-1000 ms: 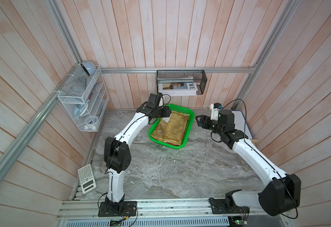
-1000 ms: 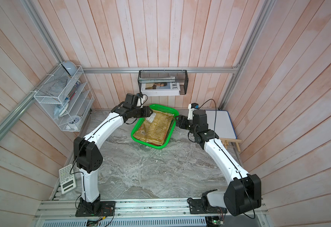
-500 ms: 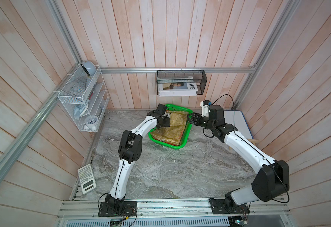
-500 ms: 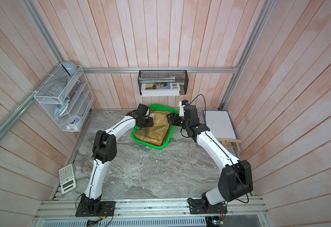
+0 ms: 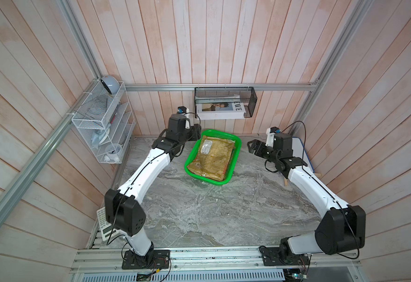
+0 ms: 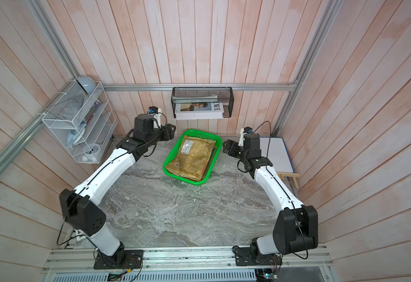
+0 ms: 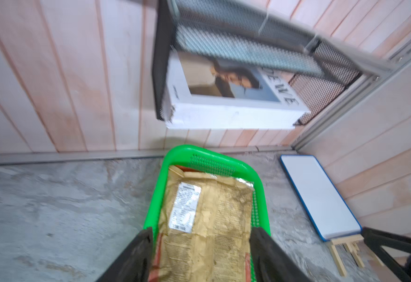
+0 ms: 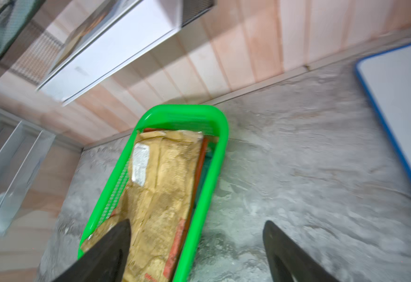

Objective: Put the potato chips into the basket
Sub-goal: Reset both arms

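Since no bag shows loose on the grey marbled bench [image 5: 199, 219] from its front edge inward, the potato chips [image 5: 213, 156] look all stowed. A yellow-tan crinkled foil bag lies label side up on top of the pile inside the bright green perforated plastic basket [image 7: 194, 150], near the middle of the back edge, with an orange-red bag [image 8: 200, 156] showing only its edge beneath. Such bags are likely light, puffy, slick and easily crushed, so a pinch on the flat crimped end seam suits best. Either side of the basket's far end, the left gripper [image 7: 200, 234] and right gripper [image 8: 197, 223] hover with jaws spread wide, holding nothing.
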Controlling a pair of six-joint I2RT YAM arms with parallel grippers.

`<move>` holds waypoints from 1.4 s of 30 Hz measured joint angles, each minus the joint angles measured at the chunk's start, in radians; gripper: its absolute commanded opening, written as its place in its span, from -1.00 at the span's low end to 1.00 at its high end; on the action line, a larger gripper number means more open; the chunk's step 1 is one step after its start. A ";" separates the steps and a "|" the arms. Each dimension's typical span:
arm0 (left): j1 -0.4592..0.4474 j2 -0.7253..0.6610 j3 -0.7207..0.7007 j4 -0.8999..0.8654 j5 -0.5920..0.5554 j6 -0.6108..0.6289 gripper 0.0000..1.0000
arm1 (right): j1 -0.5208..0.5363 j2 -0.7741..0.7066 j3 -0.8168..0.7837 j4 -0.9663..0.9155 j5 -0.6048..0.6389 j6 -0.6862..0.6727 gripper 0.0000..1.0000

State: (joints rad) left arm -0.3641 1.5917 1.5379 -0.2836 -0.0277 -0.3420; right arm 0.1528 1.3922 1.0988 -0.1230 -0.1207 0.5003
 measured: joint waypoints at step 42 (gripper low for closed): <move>0.229 -0.150 -1.220 1.160 -0.375 0.339 0.84 | -0.166 -0.176 -0.739 0.715 0.340 -0.384 0.96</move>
State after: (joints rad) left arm -0.1349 1.4418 0.3183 0.8761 -0.4023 -0.0032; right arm -0.0135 1.2160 0.3599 0.5919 0.2195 0.1162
